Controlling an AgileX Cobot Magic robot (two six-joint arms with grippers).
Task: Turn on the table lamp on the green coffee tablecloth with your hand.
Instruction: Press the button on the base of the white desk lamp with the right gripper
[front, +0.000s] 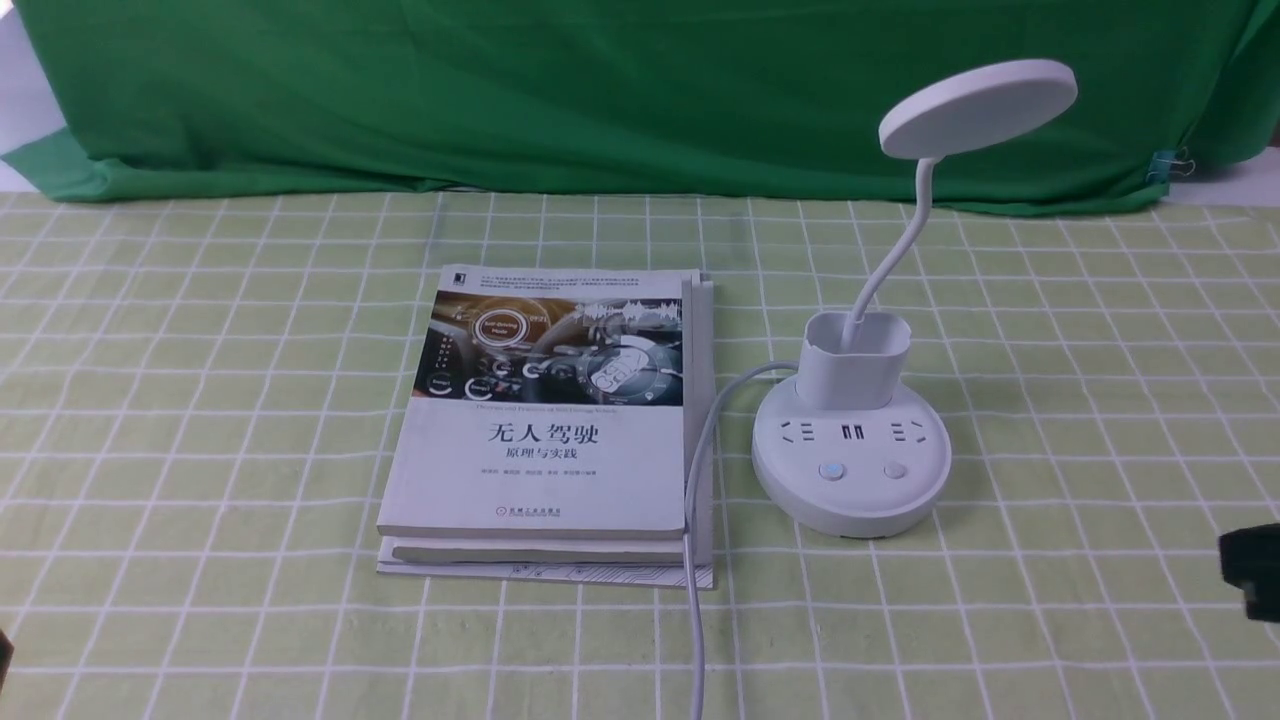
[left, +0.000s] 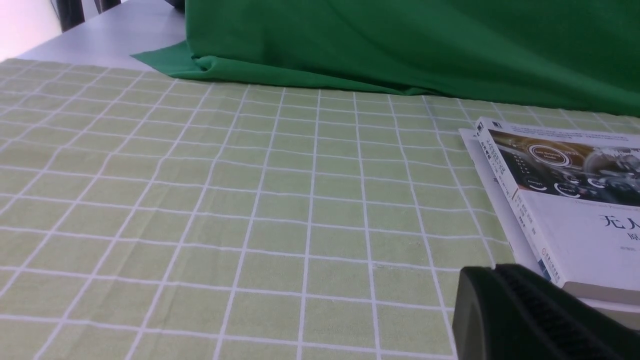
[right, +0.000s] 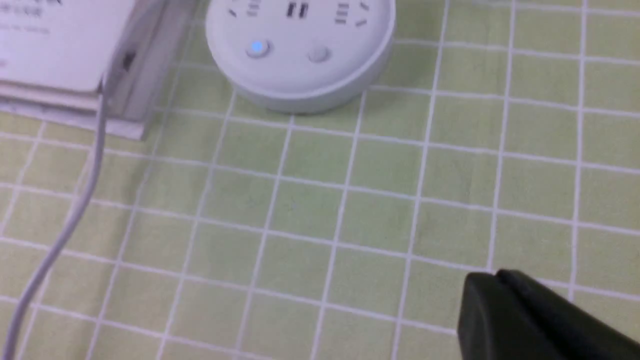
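Observation:
The white table lamp (front: 852, 450) stands right of centre on the pale green grid tablecloth (front: 200, 400). Its disc head (front: 978, 106) is up on a bent neck and is unlit. Its round base (right: 300, 50) has two buttons; the left one (right: 257, 48) glows blue. My right gripper (right: 495, 274) is shut and empty, low over the cloth, in front of and to the right of the base; only its edge (front: 1250, 570) shows in the front view. My left gripper (left: 492, 269) is shut and empty, off to the left of the books.
A stack of books (front: 550, 420) lies left of the lamp, also in the left wrist view (left: 565, 200). The lamp's white cord (front: 695, 540) runs from the base along the books' right edge to the near table edge. A dark green backdrop cloth (front: 600, 90) hangs behind.

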